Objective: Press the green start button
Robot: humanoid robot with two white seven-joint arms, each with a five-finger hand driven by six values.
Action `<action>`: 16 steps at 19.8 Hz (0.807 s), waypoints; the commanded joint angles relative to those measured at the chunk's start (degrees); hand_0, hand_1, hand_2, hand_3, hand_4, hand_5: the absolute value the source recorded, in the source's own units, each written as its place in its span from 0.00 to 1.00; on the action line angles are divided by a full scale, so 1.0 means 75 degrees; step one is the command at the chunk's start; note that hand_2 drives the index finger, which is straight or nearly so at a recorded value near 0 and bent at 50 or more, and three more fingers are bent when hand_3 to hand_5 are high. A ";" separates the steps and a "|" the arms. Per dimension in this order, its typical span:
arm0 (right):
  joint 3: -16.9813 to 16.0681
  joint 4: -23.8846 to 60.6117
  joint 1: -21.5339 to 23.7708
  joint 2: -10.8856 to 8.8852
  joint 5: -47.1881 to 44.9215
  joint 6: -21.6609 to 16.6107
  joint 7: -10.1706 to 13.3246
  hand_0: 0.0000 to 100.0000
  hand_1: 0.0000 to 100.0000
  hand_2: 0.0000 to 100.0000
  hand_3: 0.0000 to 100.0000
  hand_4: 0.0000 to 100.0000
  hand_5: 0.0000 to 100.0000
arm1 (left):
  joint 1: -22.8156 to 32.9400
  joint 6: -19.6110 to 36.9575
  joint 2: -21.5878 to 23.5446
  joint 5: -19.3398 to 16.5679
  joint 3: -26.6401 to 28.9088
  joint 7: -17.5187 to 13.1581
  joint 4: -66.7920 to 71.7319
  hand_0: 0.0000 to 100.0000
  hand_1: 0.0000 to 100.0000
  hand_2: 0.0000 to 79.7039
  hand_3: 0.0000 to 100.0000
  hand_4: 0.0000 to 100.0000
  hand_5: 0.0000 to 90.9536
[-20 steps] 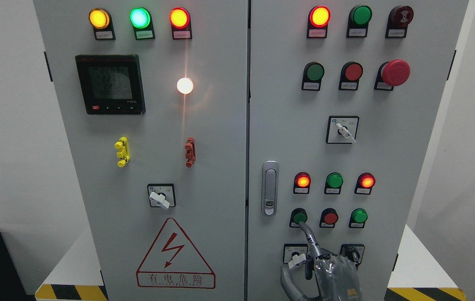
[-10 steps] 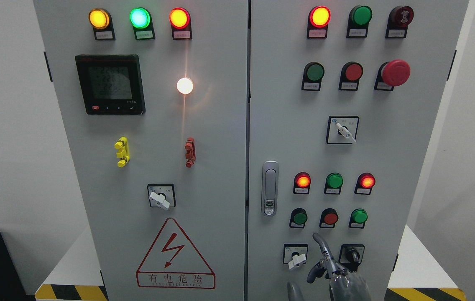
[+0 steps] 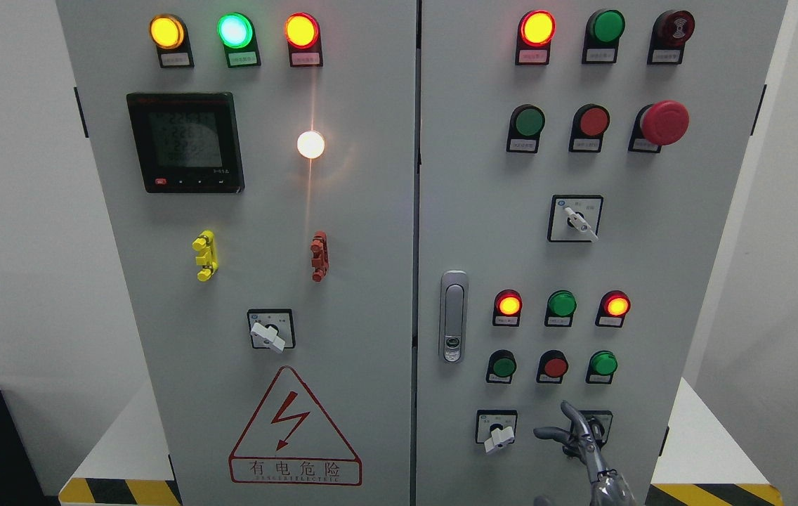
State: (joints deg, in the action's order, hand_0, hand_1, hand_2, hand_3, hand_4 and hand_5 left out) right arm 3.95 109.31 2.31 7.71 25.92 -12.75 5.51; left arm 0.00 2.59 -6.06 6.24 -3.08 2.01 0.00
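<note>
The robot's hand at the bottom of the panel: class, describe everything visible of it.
The right hand is grey metal with dark joints, rising from the bottom edge right of the middle. Its slim fingers are spread, holding nothing. It overlaps the lower right switch, below the row of buttons; contact with the cabinet cannot be told.

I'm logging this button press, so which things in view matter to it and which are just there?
Job:
round green push button on the lower right door
right robot hand

Just there:
red mushroom stop button
black digital meter
red lightning warning triangle
</note>
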 commanded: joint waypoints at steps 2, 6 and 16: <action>0.0153 0.0635 0.0079 0.0003 -0.1463 0.0444 -0.0418 0.00 0.00 0.00 0.08 0.07 0.02 | -0.0176 -0.0005 0.0011 0.0000 0.0000 0.0002 -0.0211 0.12 0.56 0.00 0.00 0.00 0.00; 0.0282 0.0799 0.0068 0.0003 -0.1663 0.0633 -0.0723 0.00 0.00 0.00 0.05 0.02 0.00 | -0.0176 -0.0005 -0.0001 0.0000 0.0000 0.0002 -0.0211 0.12 0.56 0.00 0.00 0.00 0.00; 0.0376 0.0917 0.0056 0.0003 -0.1675 0.0750 -0.0876 0.00 0.00 0.00 0.01 0.00 0.00 | -0.0176 -0.0005 -0.0001 0.0000 0.0000 0.0002 -0.0211 0.12 0.56 0.00 0.00 0.00 0.00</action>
State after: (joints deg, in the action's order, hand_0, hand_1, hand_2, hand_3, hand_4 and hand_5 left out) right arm 5.83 114.24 2.72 7.72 14.14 -7.17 -0.94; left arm 0.00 2.59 -6.06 6.24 -3.07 2.01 0.00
